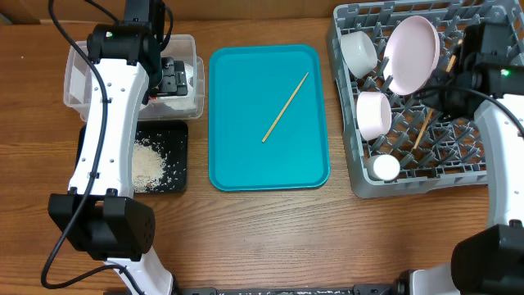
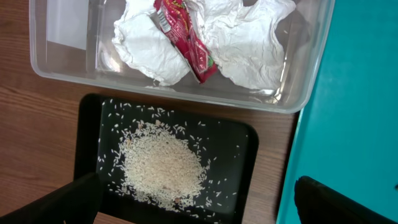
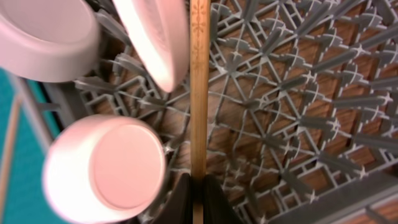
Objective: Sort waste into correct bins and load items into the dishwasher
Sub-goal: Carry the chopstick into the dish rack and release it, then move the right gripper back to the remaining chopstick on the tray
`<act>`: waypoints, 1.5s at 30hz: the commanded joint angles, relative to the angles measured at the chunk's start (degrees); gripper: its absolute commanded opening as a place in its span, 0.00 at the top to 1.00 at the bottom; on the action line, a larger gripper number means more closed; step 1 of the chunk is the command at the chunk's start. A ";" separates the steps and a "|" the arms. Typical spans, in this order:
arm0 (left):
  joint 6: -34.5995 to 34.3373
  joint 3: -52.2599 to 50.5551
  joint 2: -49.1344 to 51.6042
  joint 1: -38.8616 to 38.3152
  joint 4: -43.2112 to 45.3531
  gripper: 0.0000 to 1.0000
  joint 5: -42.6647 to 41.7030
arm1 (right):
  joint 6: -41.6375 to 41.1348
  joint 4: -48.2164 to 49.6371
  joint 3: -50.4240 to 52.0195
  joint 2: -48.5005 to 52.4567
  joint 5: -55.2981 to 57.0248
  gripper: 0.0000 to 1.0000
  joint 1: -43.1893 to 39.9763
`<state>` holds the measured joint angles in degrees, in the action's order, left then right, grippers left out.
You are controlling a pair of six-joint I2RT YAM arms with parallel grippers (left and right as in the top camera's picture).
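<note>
The grey dishwasher rack (image 1: 352,176) on the right holds the pink-white plate (image 1: 412,53), two bowls (image 1: 359,51) (image 1: 374,113) and a white cup (image 1: 385,168). My right gripper (image 3: 198,186) is shut on a wooden chopstick (image 3: 198,93) that reaches down into the rack grid (image 3: 298,112) beside the plate (image 3: 155,37) and a bowl (image 3: 106,168). A second chopstick (image 1: 285,108) lies on the teal tray (image 1: 237,164). My left gripper (image 2: 199,208) hangs open and holds nothing. It is above the clear tub. The clear tub (image 2: 311,81) holds napkins (image 2: 236,43) and the red wrapper (image 2: 186,43).
The left arm (image 1: 110,106) stretches over the black tray (image 1: 178,131) and the clear tub (image 1: 78,82). The right arm (image 1: 499,115) reaches over the rack's right side. Bare wooden table (image 1: 286,238) runs along the front.
</note>
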<state>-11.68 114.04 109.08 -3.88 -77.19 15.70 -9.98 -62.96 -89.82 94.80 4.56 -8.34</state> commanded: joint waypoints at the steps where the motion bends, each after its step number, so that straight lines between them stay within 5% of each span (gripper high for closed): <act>1: -0.33 1.20 -1.53 0.11 -0.13 0.00 0.79 | 5.75 2.29 3.17 -0.28 2.32 0.96 -1.07; 10: -0.33 1.20 -1.53 0.11 -0.13 0.00 0.79 | 19.85 0.87 4.37 -0.22 1.40 0.96 -1.16; 20: -0.33 1.20 -1.53 0.11 -0.13 0.00 0.79 | 21.55 -3.26 4.37 -0.20 1.33 0.96 -1.16; 26: -0.33 1.20 -1.53 0.11 -0.13 0.00 0.79 | 32.37 -5.97 4.37 -0.20 -6.16 0.96 -1.16; 37: -0.33 1.20 -1.53 0.11 -0.13 0.00 0.79 | 32.54 -4.55 4.37 -0.17 -6.19 0.96 -1.16; 39: -0.33 1.20 -1.53 0.11 -0.13 0.00 0.79 | 32.50 -4.20 4.37 -0.17 -6.21 0.83 -1.16; 40: -0.33 1.20 -1.53 0.11 -0.13 0.00 0.81 | 32.48 -3.98 4.37 -0.17 -6.21 0.65 -1.16; 41: -0.33 1.20 -1.53 0.11 -0.11 0.00 0.79 | 32.44 -3.76 4.37 -0.17 -6.23 0.20 -1.16; 42: -0.33 1.20 -1.53 0.11 -0.13 0.00 0.79 | 32.28 -3.50 4.37 -0.17 -6.23 0.00 -1.16; 45: -0.33 1.20 -1.53 0.11 -0.13 0.00 0.79 | 32.28 -2.78 4.37 -0.17 -7.26 0.00 -1.16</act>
<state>-11.68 114.04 109.08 -3.88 -77.21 15.70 22.15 -66.41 -85.54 94.89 -1.32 -9.34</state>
